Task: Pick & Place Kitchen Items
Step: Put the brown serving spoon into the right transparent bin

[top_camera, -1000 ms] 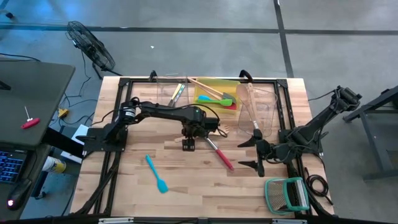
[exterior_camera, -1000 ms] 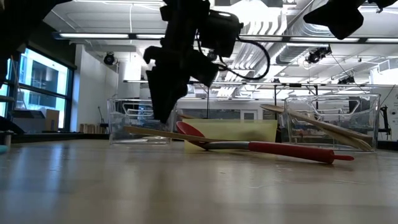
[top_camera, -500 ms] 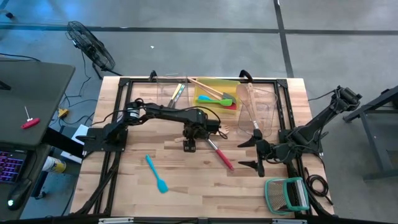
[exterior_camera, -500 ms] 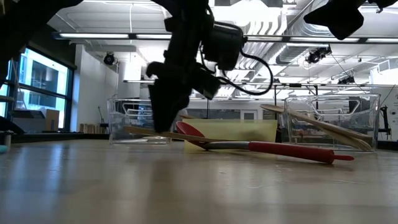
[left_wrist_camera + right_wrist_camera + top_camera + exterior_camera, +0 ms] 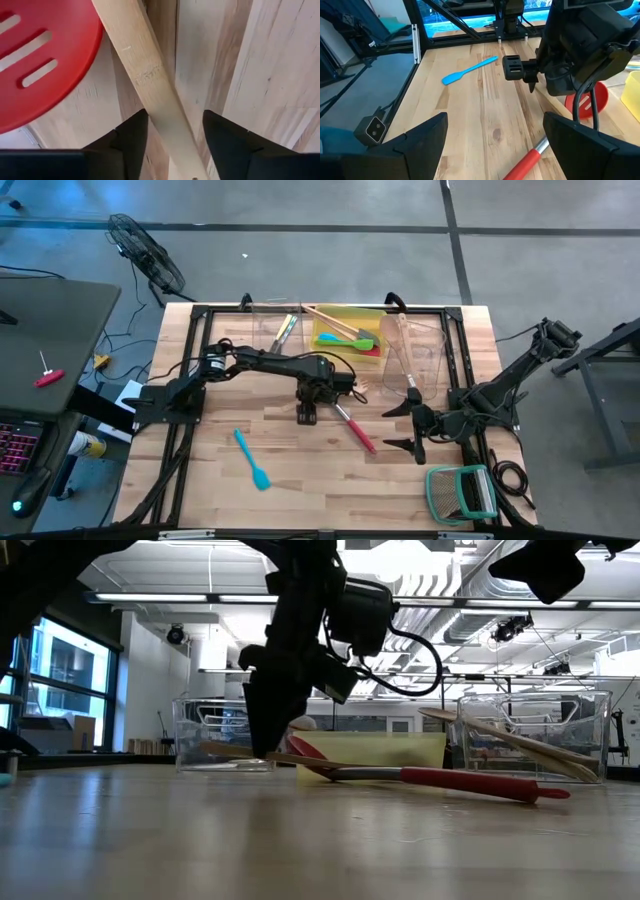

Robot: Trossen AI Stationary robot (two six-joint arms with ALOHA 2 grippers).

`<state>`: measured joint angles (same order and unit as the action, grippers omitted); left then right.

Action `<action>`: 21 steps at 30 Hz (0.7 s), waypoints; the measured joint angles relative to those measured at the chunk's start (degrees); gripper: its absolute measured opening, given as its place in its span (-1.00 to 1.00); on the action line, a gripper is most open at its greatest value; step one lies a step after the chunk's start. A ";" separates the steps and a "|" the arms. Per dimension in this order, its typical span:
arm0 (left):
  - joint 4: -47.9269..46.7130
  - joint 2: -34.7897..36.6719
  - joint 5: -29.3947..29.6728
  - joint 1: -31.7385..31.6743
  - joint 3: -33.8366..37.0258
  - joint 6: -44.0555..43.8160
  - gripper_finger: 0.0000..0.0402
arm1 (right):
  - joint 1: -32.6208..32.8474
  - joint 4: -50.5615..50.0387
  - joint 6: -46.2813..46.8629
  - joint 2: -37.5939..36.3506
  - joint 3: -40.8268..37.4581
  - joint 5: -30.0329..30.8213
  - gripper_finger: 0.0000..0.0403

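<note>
- Two arms work at the wooden table [image 5: 300, 460]. The left gripper [image 5: 306, 412] is down at the middle of the table; the right gripper [image 5: 412, 423] waits near the right side, its fingers spread wide with nothing between them.
- In the left wrist view the left gripper's two fingers [image 5: 127, 137] straddle one pale wooden utensil [image 5: 150, 95]. A sliver of table shows on each side of the handle, so the jaws are not pressed onto it; whether either finger touches the wood cannot be told.
- One red slotted spatula [image 5: 350, 423] lies just beside that gripper, its head [image 5: 40, 55] overlapping the wooden utensil's far end.
- One blue spatula [image 5: 252, 459] lies alone toward the front left, well apart from the rest.
- Three bins stand along the far edge: a clear bin [image 5: 270, 320] on the left, a yellow bin [image 5: 372, 313] in the middle, a clear bin [image 5: 425, 350] on the right.
- The left clear bin holds a few slim utensils [image 5: 285, 330]; their number cannot be told.
- The yellow bin holds a green spatula [image 5: 345, 338], something red beneath it, and two long wooden utensils [image 5: 335, 320] crossing its rim.
- One green-framed wire rack [image 5: 460, 490] sits at the front right corner.
</note>
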<state>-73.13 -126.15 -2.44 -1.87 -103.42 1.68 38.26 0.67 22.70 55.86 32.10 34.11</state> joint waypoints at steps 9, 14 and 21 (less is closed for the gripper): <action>-0.16 -1.94 0.14 -0.02 0.17 -0.43 -0.32 | 0.00 -0.02 0.11 0.00 0.00 -0.93 0.59; -1.56 -4.10 0.39 -0.02 0.04 -0.40 -0.47 | 0.01 -0.04 0.15 -0.02 0.00 -1.30 0.59; -1.43 -5.59 0.91 -0.04 -0.20 -0.69 -0.61 | 0.01 -0.35 0.06 -0.02 0.00 -1.29 0.59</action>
<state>-74.56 -131.74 -1.53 -1.91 -103.61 0.99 38.27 0.32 22.75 55.83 32.10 32.82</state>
